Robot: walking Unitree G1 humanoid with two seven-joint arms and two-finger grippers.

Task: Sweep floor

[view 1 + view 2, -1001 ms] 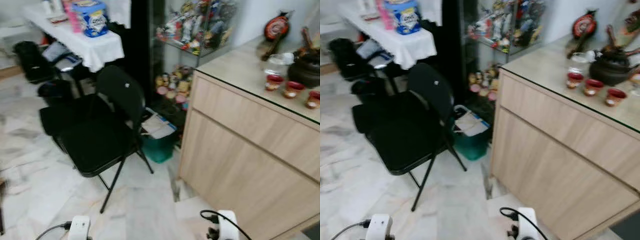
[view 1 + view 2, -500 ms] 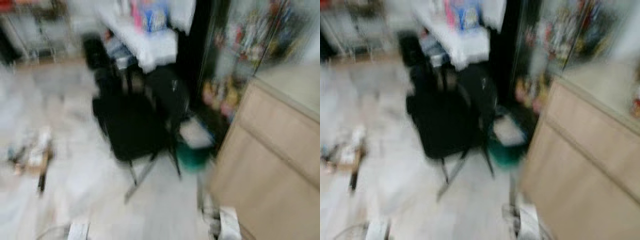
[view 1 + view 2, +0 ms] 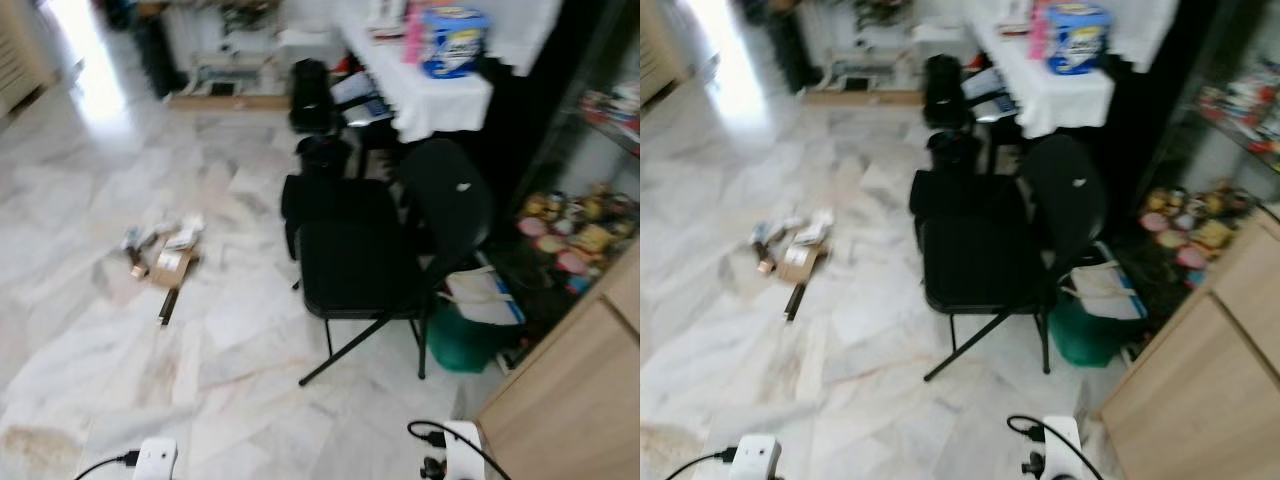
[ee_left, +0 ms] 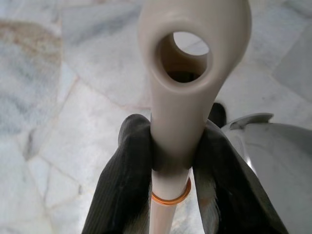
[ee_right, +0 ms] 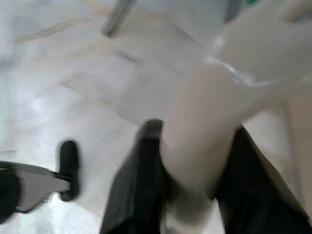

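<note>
Left gripper (image 4: 170, 161) clamps cream broom handle (image 4: 187, 73) near hanging hole; right gripper (image 5: 195, 170) grips pale dustpan handle (image 5: 234, 107) (judged). Both carried for sweeping; litter pile (image 3: 160, 252) lies on marble floor (image 3: 90, 330), well left of black chair (image 3: 385, 255).

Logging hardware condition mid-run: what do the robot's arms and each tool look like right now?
In the head views, each arm ends in a white, rounded housing with a black cable plugged in, left and right. The left tool has two long black fingers with a ribbed, textured surface. The right tool has matching black fingers, blurred here.
</note>
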